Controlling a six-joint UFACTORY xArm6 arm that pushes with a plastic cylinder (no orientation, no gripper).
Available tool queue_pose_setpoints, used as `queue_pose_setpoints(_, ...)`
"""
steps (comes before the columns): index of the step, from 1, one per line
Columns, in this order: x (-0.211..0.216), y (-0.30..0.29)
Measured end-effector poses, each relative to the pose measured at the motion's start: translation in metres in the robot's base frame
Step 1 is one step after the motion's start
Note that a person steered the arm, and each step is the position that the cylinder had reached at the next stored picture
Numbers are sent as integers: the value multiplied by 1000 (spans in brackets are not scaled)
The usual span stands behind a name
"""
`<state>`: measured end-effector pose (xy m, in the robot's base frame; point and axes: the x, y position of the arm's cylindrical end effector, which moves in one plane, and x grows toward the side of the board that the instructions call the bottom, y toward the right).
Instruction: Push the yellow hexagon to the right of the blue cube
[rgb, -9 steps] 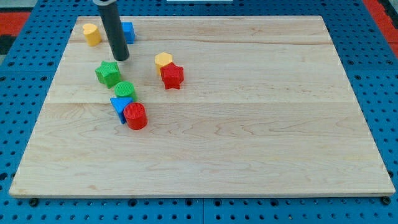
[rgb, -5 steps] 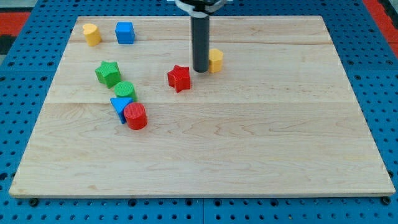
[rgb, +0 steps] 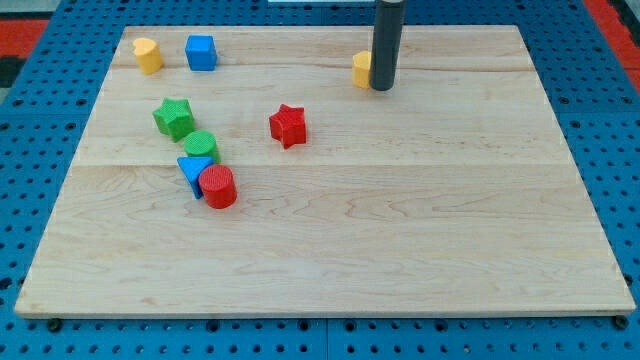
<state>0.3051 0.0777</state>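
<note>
Wooden board on a blue pegboard fills the view. My tip (rgb: 383, 88), a bare rod that grips nothing, touches the right side of the yellow hexagon (rgb: 362, 69) near the view's top, well right of the blue cube (rgb: 201, 52). A steady leftward push from this side should do it. The red star (rgb: 288, 125) and green star (rgb: 174, 117) lie clear of that line.

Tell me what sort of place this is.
Probably a robotics lab bench: a wooden board lies on a blue perforated table, with small coloured blocks like the yellow hexagon beside my tip.
</note>
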Motion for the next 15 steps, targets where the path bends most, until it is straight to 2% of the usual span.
queue_pose_setpoints(1,-12,-10)
queue_pose_setpoints(3,-49,17)
queue_pose_setpoints(4,-49,-44)
queue_pose_setpoints(5,-44,-80)
queue_pose_setpoints(6,-8,-72)
queue_pose_setpoints(7,-16,-94)
queue_pose_setpoints(9,6,-146)
queue_pose_setpoints(10,-3,-152)
queue_pose_setpoints(11,13,-151)
queue_pose_setpoints(12,33,-186)
queue_pose_setpoints(14,-11,-181)
queue_pose_setpoints(15,-11,-183)
